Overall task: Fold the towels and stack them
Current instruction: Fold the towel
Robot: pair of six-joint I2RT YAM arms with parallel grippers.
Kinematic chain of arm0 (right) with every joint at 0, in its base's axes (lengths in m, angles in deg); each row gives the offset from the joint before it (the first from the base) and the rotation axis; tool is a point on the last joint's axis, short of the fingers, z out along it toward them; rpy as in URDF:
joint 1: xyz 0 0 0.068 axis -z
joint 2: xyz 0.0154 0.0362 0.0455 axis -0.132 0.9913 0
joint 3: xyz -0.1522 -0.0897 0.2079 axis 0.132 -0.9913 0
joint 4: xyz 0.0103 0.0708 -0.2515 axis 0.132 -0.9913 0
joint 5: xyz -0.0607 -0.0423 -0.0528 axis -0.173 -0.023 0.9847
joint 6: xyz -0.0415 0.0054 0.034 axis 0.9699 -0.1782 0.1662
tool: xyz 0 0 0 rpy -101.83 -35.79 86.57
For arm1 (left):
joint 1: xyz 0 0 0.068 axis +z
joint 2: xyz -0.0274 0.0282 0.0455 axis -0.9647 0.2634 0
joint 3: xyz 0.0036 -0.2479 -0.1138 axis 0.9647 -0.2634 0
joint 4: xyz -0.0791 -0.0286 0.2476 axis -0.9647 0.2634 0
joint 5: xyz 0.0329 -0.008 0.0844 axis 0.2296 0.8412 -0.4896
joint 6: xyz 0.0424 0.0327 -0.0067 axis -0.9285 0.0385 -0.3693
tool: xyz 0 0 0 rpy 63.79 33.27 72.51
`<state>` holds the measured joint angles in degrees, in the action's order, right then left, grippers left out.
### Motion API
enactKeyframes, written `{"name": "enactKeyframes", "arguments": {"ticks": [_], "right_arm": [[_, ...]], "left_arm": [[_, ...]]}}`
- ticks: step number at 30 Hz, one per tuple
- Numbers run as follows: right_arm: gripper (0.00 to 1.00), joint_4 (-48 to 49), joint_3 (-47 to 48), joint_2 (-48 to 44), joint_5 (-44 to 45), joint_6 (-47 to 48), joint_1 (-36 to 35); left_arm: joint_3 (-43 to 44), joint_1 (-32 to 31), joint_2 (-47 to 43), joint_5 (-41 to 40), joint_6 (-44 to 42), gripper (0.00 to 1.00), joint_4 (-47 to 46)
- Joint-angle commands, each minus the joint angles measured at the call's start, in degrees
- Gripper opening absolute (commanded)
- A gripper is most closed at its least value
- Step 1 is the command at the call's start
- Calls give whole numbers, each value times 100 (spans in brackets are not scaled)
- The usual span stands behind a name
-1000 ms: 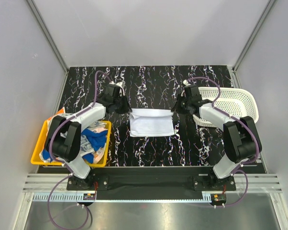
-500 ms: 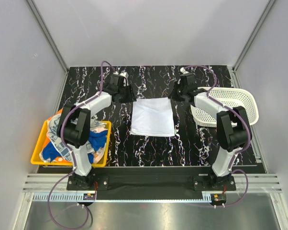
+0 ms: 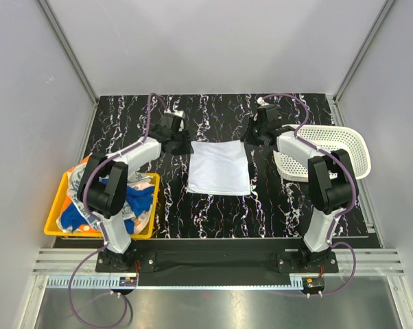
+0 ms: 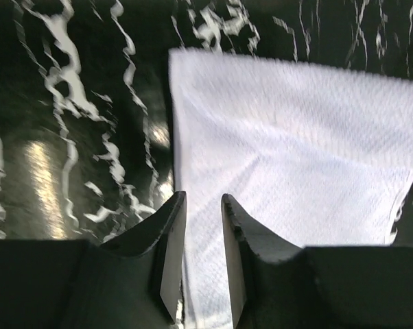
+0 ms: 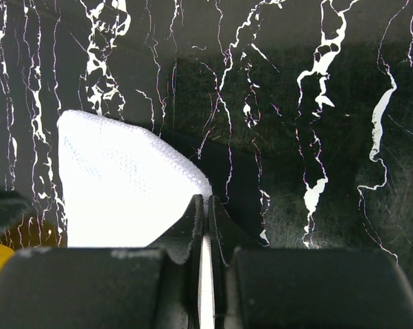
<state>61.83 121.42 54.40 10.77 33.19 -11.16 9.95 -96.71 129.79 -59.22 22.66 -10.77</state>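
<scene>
White towel [image 3: 219,168] was spread at centre of black marbled table [image 3: 124,123], far right corner held up. Left gripper [image 4: 202,200] sat over towel's far left corner; fingers [image 4: 169,260] stood apart, narrow gap between them, towel edge showing through gap, nothing pinched. Right gripper [image 5: 205,202] was at far right corner; fingers [image 5: 189,233] pressed together on thin fold of white cloth. Crumpled towels [image 3: 134,202], blue and orange-patterned, were heaped in yellow bin [image 3: 52,223] at left. White perforated basket [image 3: 344,147] stood at right, beside right arm.
</scene>
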Motion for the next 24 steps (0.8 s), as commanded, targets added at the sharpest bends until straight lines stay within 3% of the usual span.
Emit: {"name": "enactKeyframes", "arguments": {"ticks": [1, 4, 11, 24], "right_arm": [[0, 159, 111, -237, 81, 94, 11], [0, 185, -3, -369, 20, 59, 11], [0, 414, -617, -852, -252, 32, 11], [0, 818, -2209, -2477, -499, -46, -410]], "left_arm": [[-253, -237, -81, -97, 142, 31, -378], [-394, -263, 95, 52, 396, 30, -695], [-429, -228, 544, -554, 1047, 30, -441], [-560, -167, 667, -993, 2023, 26, -168]]}}
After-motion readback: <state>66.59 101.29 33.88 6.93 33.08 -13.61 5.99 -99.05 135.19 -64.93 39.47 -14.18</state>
